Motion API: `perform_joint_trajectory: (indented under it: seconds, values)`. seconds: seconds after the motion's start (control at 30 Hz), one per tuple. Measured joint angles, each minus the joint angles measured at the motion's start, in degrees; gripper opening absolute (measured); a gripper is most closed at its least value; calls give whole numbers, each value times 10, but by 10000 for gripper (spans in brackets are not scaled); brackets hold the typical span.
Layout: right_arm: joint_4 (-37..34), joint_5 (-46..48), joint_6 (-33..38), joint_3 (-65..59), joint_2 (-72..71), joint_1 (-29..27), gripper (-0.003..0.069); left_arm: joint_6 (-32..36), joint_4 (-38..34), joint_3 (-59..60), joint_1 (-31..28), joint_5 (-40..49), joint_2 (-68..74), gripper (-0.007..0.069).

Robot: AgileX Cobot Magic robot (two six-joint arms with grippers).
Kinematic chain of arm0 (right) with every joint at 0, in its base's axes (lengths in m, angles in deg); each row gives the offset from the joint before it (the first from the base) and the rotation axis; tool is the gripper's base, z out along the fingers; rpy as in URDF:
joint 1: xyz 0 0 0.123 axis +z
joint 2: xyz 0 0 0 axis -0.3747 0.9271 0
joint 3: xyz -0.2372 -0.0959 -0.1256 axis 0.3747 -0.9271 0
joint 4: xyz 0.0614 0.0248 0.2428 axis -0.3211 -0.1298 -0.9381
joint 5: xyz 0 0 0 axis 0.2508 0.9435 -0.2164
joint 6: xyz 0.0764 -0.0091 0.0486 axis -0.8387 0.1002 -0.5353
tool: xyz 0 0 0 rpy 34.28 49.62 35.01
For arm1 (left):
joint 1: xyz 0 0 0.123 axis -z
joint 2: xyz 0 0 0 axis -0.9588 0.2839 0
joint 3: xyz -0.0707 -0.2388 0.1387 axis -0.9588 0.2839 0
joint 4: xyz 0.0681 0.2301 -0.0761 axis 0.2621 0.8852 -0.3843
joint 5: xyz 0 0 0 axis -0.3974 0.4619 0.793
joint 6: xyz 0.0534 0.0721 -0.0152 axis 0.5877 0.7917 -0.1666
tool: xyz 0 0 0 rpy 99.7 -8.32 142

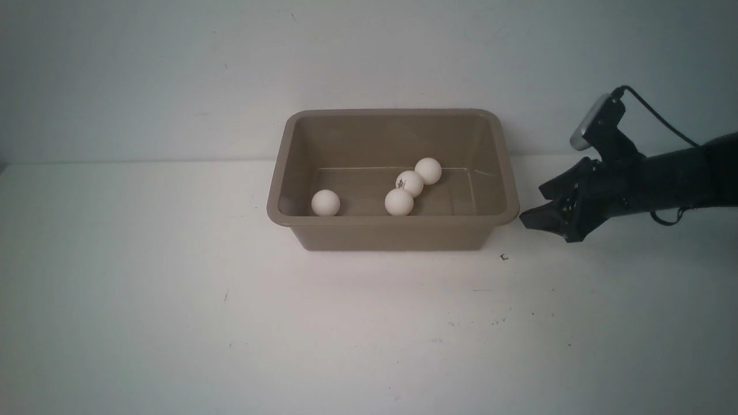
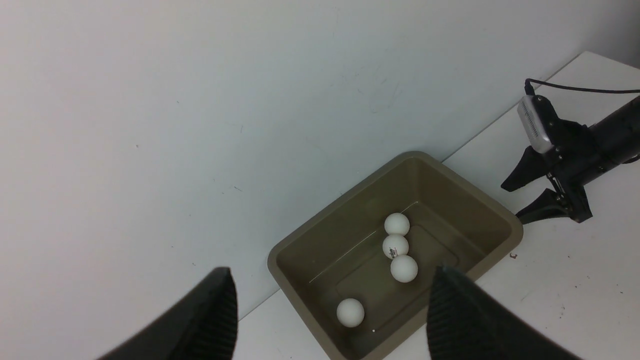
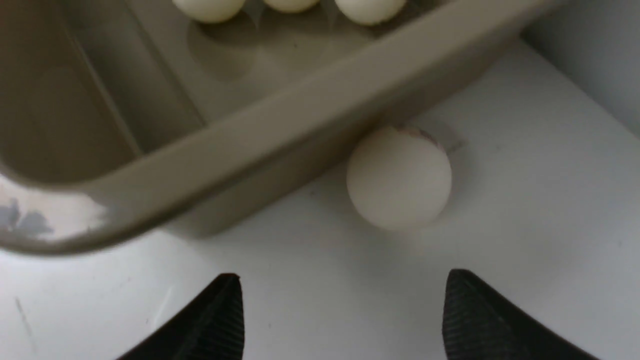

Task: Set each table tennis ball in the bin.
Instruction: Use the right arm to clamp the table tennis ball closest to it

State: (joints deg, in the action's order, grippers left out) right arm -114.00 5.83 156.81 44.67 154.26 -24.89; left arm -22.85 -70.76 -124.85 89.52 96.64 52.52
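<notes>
- A brown plastic bin is sitting on a white counter, toward its far side and close to a pale wall.
- Four white balls are lying on the bin's floor. A lone ball is resting at the near left, and three balls are touching in a short diagonal chain running from the near middle toward the far right.
- A fifth ball is sitting on the counter outside the bin. It is lying snug against the right outer wall, partly under the flared rim, and the front view is not showing it.
- The right fingers are hovering low just to the right of the bin, spread apart and holding nothing. They are pointing at the stray ball, probably lining up to pinch it.
- The left fingers are hanging spread and empty, looking down on the bin from above its left side, seemingly idling clear of the work.
- The wall is leaving little room for a finger on the bin side, so the ball may roll.
</notes>
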Motion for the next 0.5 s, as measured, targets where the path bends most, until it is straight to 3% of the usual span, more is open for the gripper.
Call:
perform_joint_trajectory:
  seconds: [0.5]
  values:
    - [-85, -33, 96, 0, 31, 8, 482, -8, -1, 0, 0, 1, 4, 457]
